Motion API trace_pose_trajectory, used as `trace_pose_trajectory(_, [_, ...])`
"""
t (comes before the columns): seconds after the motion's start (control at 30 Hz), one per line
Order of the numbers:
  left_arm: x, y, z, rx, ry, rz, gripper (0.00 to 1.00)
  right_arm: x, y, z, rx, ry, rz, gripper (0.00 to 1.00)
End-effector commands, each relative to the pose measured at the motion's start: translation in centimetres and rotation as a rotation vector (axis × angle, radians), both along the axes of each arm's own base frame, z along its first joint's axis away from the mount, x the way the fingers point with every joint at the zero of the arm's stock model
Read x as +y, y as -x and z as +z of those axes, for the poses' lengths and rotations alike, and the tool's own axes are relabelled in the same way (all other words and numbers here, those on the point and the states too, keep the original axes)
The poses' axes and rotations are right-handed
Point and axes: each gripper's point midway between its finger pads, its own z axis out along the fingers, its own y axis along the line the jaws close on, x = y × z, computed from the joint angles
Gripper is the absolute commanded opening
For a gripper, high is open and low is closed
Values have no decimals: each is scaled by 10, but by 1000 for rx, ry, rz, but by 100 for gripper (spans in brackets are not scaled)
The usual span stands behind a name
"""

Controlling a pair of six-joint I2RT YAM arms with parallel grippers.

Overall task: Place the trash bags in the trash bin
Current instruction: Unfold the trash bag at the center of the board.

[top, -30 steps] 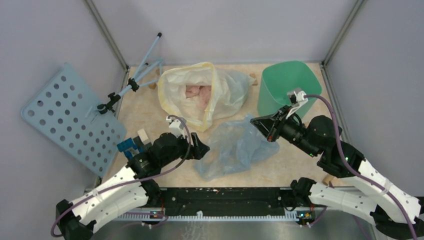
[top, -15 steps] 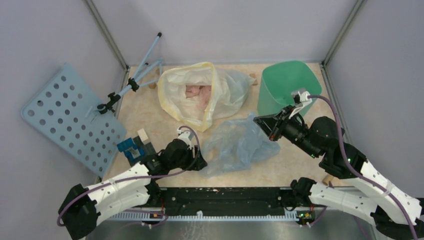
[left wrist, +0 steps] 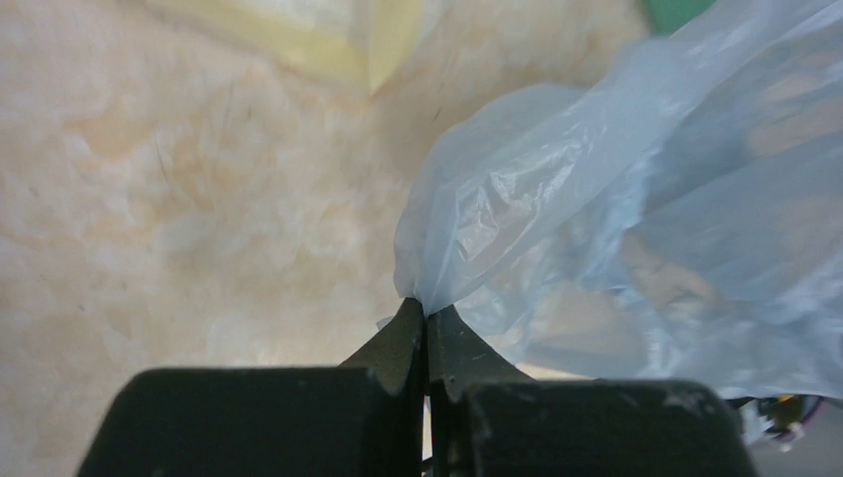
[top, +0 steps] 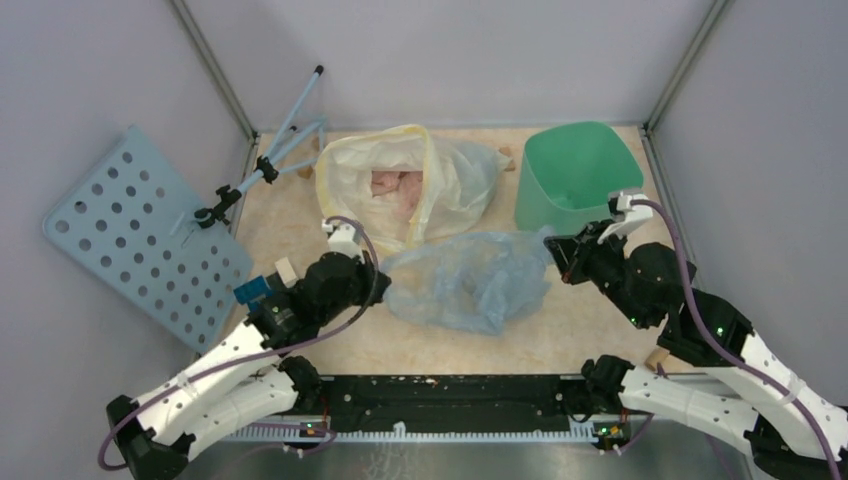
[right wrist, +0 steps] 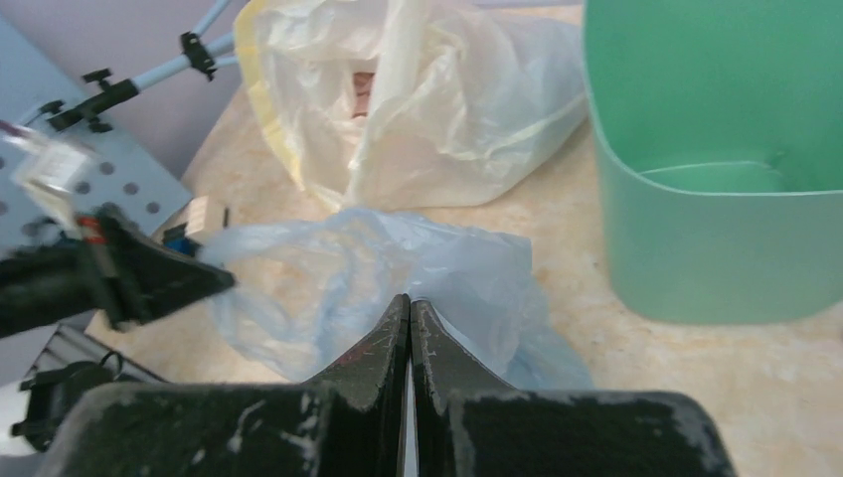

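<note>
The left end effector point(left wrist: 425, 313) and the right end effector point(right wrist: 410, 303) are each clamped on an edge of the pale-blue trash bag point(top: 465, 282), which is stretched between them. The mint-green trash bin point(top: 570, 170) stands just beyond the right end effector. The bag is not yet inside, so carrying it over and dropping it in remain.

Under me lies a beige, marbled tabletop point(top: 290, 205), evenly lit, with only soft shadows. Plain pale-grey walls point(top: 450, 60) close it in behind and at both sides. Slanting metal posts point(top: 215, 70) stand at the back corners. A pale-blue perforated board point(top: 130, 235) leans at my left, seemingly against the wall.
</note>
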Motion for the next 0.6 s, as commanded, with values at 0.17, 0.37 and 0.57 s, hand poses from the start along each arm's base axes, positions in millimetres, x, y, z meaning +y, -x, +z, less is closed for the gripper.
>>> trace_pose_trajectory(0.17, [-11, -16, 147, -216, 58, -64, 0, -42, -4, 29, -77, 81, -135, 23])
trace_pose_trajectory(0.37, [-36, -10, 167, -231, 165, -161, 0, -20, 14, 27, -111, 95, 60, 60])
trace_pose_trajectory(0.57, [-43, -13, 165, -223, 176, -173, 0, 9, 23, 8, -77, 200, 235, 61])
